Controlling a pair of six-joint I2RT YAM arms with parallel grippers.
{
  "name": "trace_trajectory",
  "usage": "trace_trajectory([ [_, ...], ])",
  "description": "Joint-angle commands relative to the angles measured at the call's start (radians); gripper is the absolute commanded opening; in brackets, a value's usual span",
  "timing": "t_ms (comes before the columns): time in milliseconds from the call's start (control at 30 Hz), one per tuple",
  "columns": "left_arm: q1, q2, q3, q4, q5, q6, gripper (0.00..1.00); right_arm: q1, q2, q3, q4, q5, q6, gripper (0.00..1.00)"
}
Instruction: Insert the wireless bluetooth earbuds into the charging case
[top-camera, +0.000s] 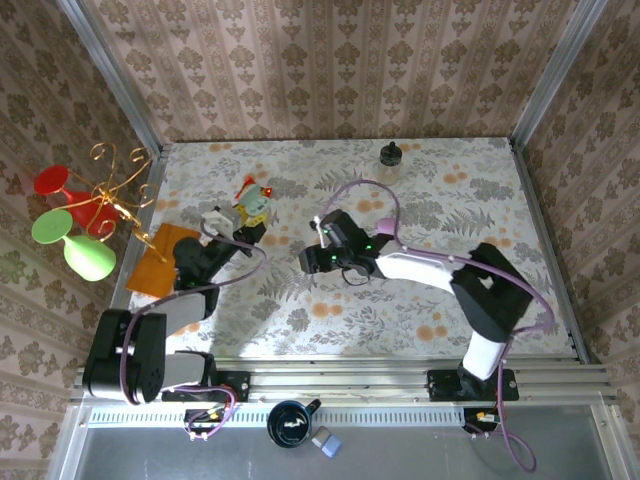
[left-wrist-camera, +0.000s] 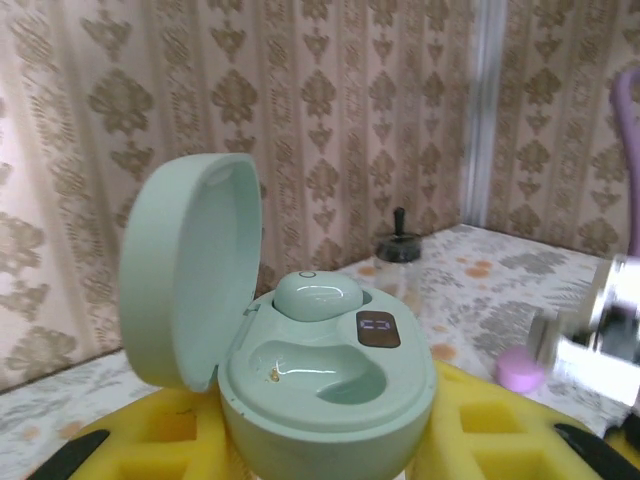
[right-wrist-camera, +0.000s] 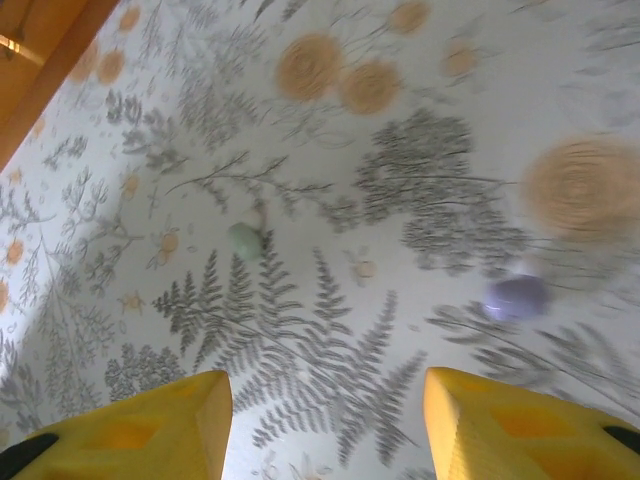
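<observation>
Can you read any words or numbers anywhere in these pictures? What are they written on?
No word or number can be read for sure.
On the small dark screen of the open mint-green plastic charging case: a glowing purple mark, too blurred to read.
On the colourful toy figure standing on the floral table: any print is too small to read.

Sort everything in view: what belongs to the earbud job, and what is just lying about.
Job: open mint-green pebble-shaped plastic charging case, one mint bud seated inside; loose mint-green rounded plastic earbud; small lilac rounded plastic bud.

Lying about: flat orange sheet; gold wire stand; red plastic goblet; green plastic goblet; small colourful toy; black-knobbed glass jar; dark mug.
</observation>
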Motion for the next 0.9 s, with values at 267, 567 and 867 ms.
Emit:
trace_trajectory([
  [267,0.014,-0.199,0.013,-0.200,-0.123,0.014,0.35,0.033,0.334,0.305,-0.071,-0.218,0.012,0.51],
  [567,0.014,-0.198,0.014,-0.190,-0.105,0.011,0.35,0.033,0.467,0.450,-0.150,-0.251,-0.030,0.44],
  [867,0.014,-0.198,0.011,-0.191,-0.111,0.015,0.35,0.040,0.496,0.489,-0.213,-0.270,-0.100,0.37],
])
